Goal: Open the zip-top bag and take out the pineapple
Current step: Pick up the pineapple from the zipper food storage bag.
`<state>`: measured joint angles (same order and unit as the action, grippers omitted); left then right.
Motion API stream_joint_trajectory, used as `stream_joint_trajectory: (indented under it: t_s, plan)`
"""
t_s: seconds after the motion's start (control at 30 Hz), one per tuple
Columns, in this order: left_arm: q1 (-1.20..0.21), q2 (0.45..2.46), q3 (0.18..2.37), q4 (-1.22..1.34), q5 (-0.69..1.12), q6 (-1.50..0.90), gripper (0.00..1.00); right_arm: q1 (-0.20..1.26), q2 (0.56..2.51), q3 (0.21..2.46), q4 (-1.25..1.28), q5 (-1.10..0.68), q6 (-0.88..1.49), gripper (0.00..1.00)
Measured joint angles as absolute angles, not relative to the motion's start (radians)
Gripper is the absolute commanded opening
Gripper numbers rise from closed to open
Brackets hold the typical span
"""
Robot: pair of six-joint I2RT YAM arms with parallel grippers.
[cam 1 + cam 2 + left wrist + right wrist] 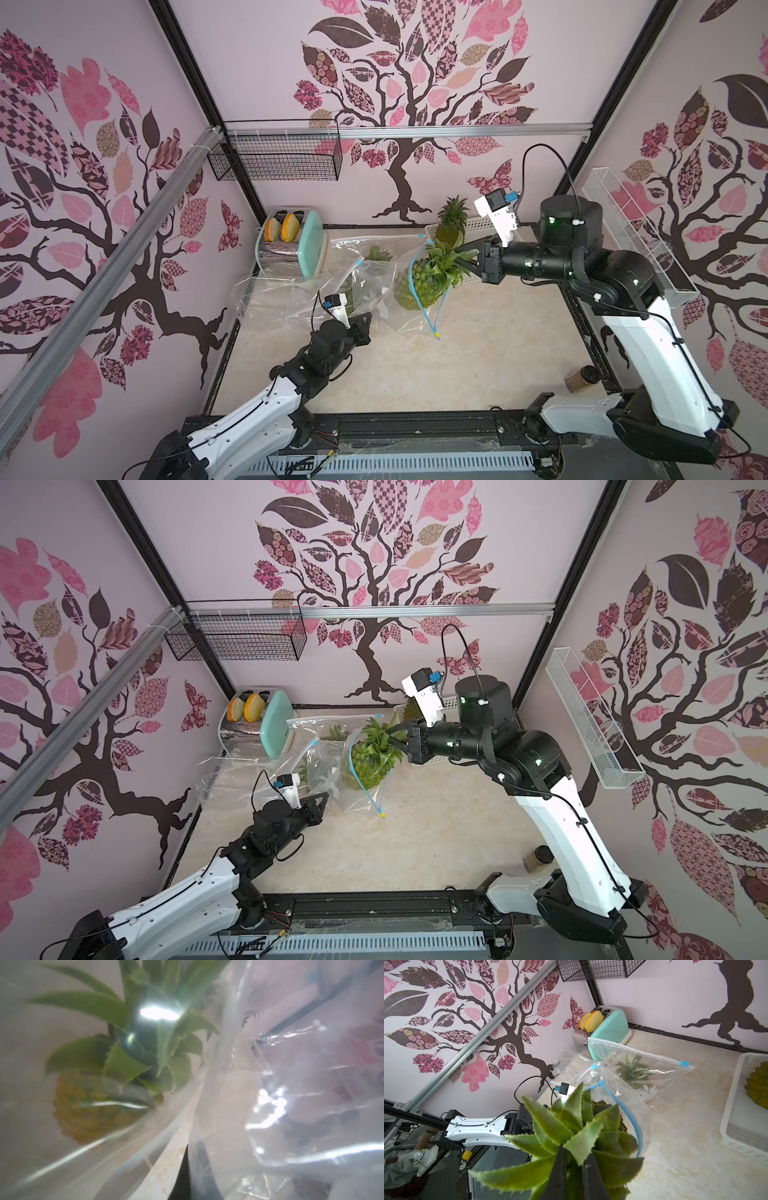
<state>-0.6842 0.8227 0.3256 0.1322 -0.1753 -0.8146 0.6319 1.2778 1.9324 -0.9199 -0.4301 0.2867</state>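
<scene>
Your right gripper (574,1157) is clenched on the crown leaves of the pineapple (419,286), the two black fingers (558,1176) pinching them from either side. The fruit sits right of the table's middle, tilted, crown towards the far right. Its leaves and upper body stick out through the open blue zip of the zip-top bag (392,318), while its base is still inside the clear plastic.

Your left gripper (365,322) reaches in from the near left. Its jaws are closed on the plastic at the bag's near-left end, and the left wrist view shows film bunched all round the finger.

A second pineapple (451,220) stands in the white basket (478,226) at the far right. Another bagged pineapple (633,1070) lies farther back. The mint toaster (309,245) sits in the far-left corner of the marbled table (478,353).
</scene>
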Motion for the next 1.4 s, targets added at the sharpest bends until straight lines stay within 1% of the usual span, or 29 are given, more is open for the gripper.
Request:
stream_joint_trajectory:
  t_s: [0.13,0.37,0.47,0.57,0.7,0.83,1.0,1.27,1.4]
  plan:
    - [-0.685,0.838,0.306,0.129,-0.213,-0.853,0.00,0.632,1.276,1.974,-0.953,-0.422,0.285,0.00]
    - [-0.693,0.834,0.300,0.141,-0.229,-0.899,0.00,0.635,1.311,2.144,-1.071,-0.382,0.255,0.00]
    - [-0.695,0.834,0.301,0.152,-0.239,-0.919,0.00,0.635,1.327,2.182,-1.082,-0.387,0.253,0.00]
    - [-0.695,0.838,0.301,0.154,-0.247,-0.932,0.00,0.634,1.331,2.175,-1.074,-0.399,0.255,0.00]
    - [-0.700,0.868,0.303,0.152,-0.250,-0.937,0.00,0.633,1.298,2.072,-0.981,-0.458,0.289,0.00]
    - [-0.733,0.918,0.312,0.140,-0.262,-0.938,0.00,0.634,1.288,1.993,-0.871,-0.538,0.339,0.00]
    - [-0.781,1.019,0.371,0.126,-0.272,-0.936,0.00,0.633,1.320,2.000,-0.810,-0.603,0.363,0.00]
    - [-0.808,1.281,0.538,0.047,-0.219,-0.913,0.00,0.633,1.386,2.175,-0.808,-0.625,0.350,0.00]
    - [-0.818,1.319,0.554,0.031,-0.177,-0.897,0.00,0.632,1.374,2.241,-0.816,-0.587,0.313,0.00]
